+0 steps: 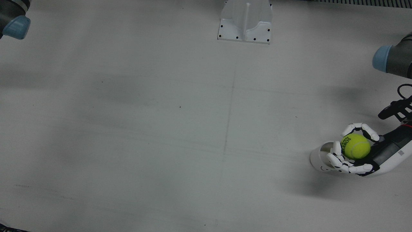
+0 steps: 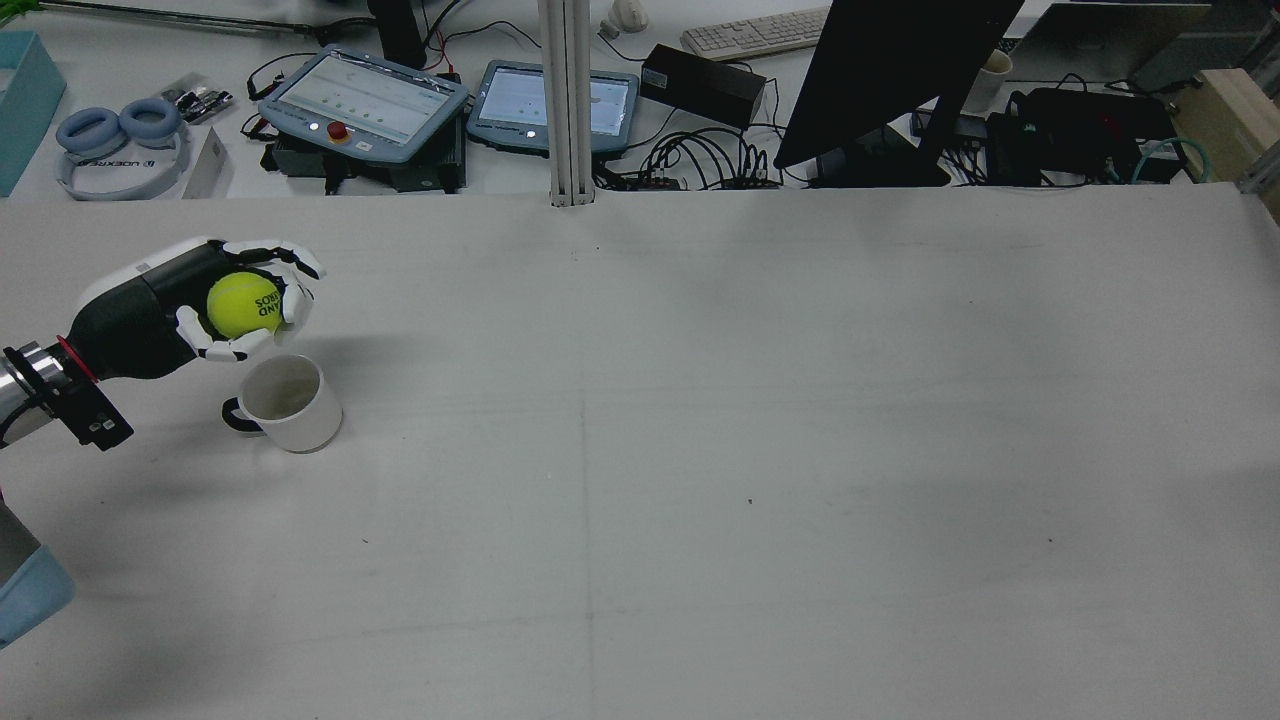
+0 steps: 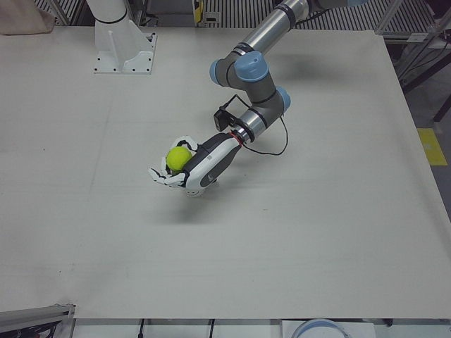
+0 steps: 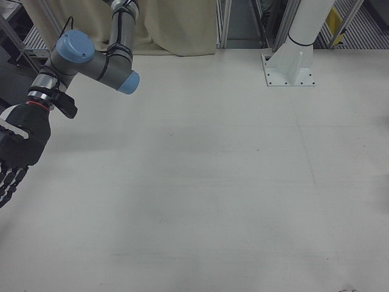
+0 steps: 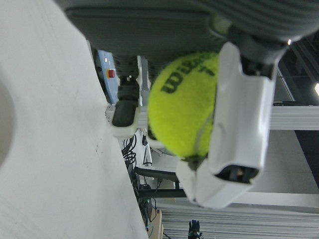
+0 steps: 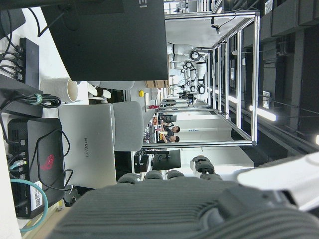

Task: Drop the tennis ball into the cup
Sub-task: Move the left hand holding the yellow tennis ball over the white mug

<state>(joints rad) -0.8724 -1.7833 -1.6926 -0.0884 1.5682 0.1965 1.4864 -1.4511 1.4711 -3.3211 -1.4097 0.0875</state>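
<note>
Front view: bare white table (image 1: 161, 129); left hand (image 1: 357, 151), fingers curled around tennis ball (image 1: 355, 146), over white cup (image 1: 320, 159).
Rear view: ball just beyond the upright cup's rim; desk clutter, monitor (image 2: 890, 70) behind.
Right-front view: right hand (image 4: 18, 149) at the frame edge, fingers extended, holding nothing.

The front view looks straight down, the rear view faces forward from high behind, and both share the cup (image 1: 320, 159) and ball (image 2: 243, 304)
</note>
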